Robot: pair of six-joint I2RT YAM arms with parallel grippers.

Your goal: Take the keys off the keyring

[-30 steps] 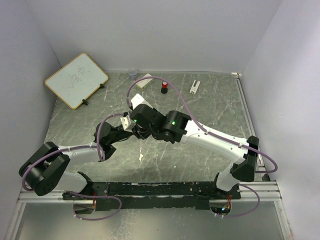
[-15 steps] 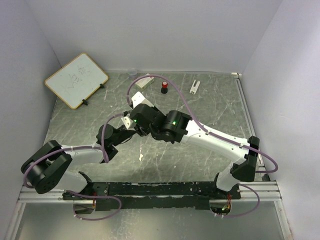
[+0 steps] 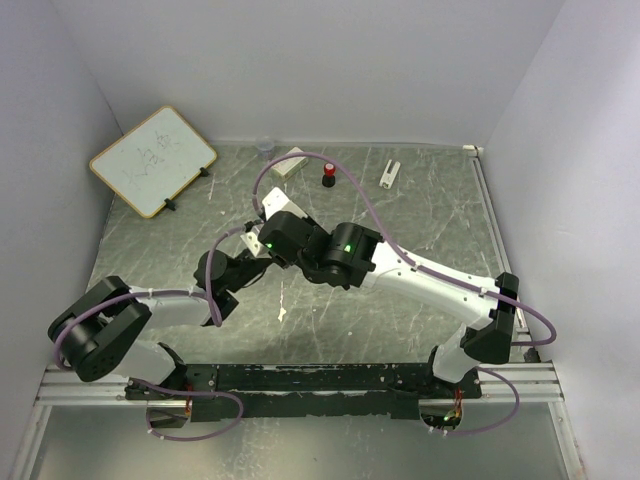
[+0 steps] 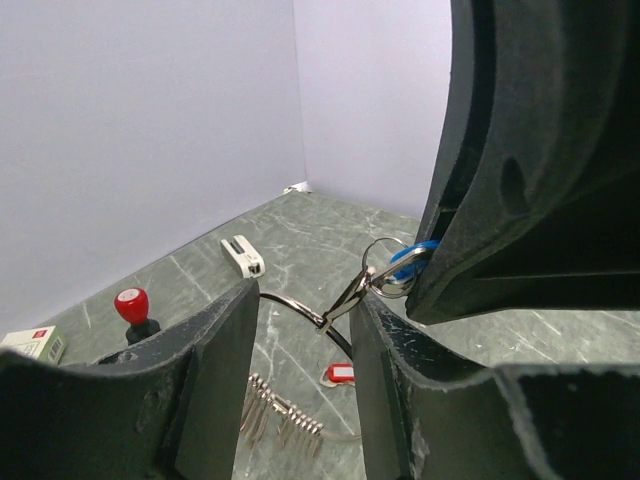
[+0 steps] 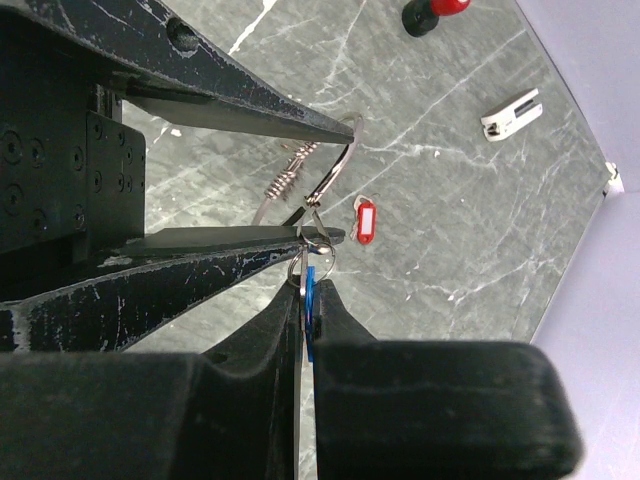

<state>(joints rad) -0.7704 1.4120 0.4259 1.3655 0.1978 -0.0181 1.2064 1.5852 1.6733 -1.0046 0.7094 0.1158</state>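
Left gripper: the black two-finger left gripper (image 4: 305, 300) reaches in from the near left. Its fingers stand apart with the keyring between them; whether they press on it cannot be told.
Keyring: the thin silvery wire keyring (image 4: 347, 298) is up in the air above the table. In the right wrist view it spans from one left fingertip to the other.
Right gripper: the black two-finger right gripper (image 5: 308, 288) meets the left one over the middle of the table. Its jaws are pinched tight on the blue-headed key.
Blue-headed key: the small blue-headed key (image 4: 412, 257), with a plastic head, is clamped between the right fingers at one end of the keyring.
Red-headed key: a small red-headed key (image 5: 366, 222) with a pale centre lies flat on the table below the grippers, off the keyring. Its blade is not clear.
Coil: a silvery spring-like coil (image 5: 288, 172) lies on the table near the red-headed key.
Table: the green-grey marbled table (image 3: 420, 220) carries everything.
Far row: a small black object with a red top (image 3: 328, 178) stands upright. A little white clip-shaped piece (image 3: 389, 172) lies to its right and a flat white box (image 3: 288, 163) to its left.
Far left: a white writing board with a wooden frame (image 3: 152, 160) leans tilted on its stand.
Back edge: a small clear cup (image 3: 265, 147) stands by the wall.
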